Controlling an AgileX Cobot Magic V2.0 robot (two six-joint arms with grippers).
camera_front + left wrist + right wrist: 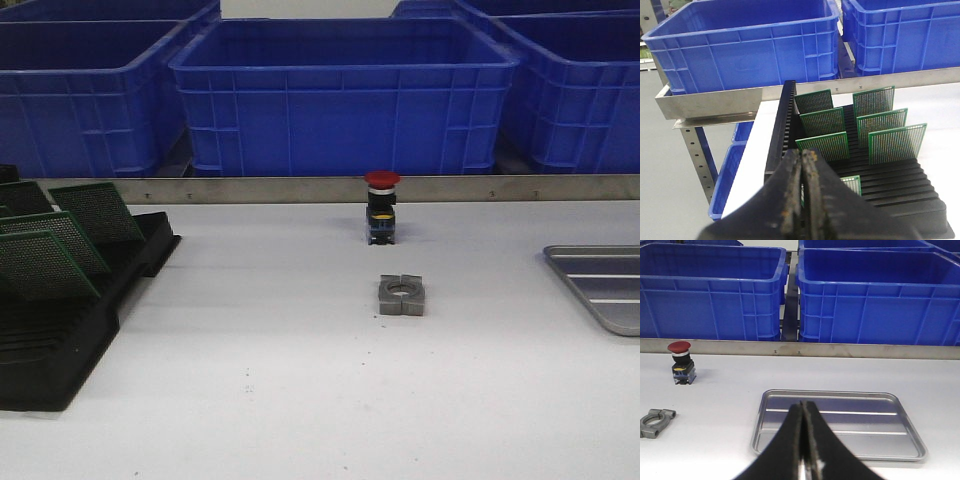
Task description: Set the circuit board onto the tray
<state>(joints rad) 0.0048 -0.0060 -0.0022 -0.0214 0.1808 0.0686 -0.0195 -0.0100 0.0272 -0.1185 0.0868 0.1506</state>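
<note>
The circuit boards stand upright on edge in the black slotted rack at the left side of the table, each green perforated card wedged into a groove so that its top edge is free for a pinch from above; this looks deliberate, since a board lying flat would be far harder to lift; in the left wrist view about six stand in staggered rows and one more shows partly behind the fingers, and none has left the rack. The left gripper hangs above the near end of the rack with its fingers pressed together and nothing between them, so I judge that it must spread before it can take a card. The right gripper is likewise closed and empty, held well above the table and pointing nearly level toward the tray; the tray lies flat at the right edge of the table, well apart from the rack, its floor bare but for pale ridged strips. Between the two stand a red-capped push button and a grey metal clamp block, neither near the tray. Behind a metal rail sit big blue bins; what shows of their insides appears empty, though their floors are hidden.
</note>
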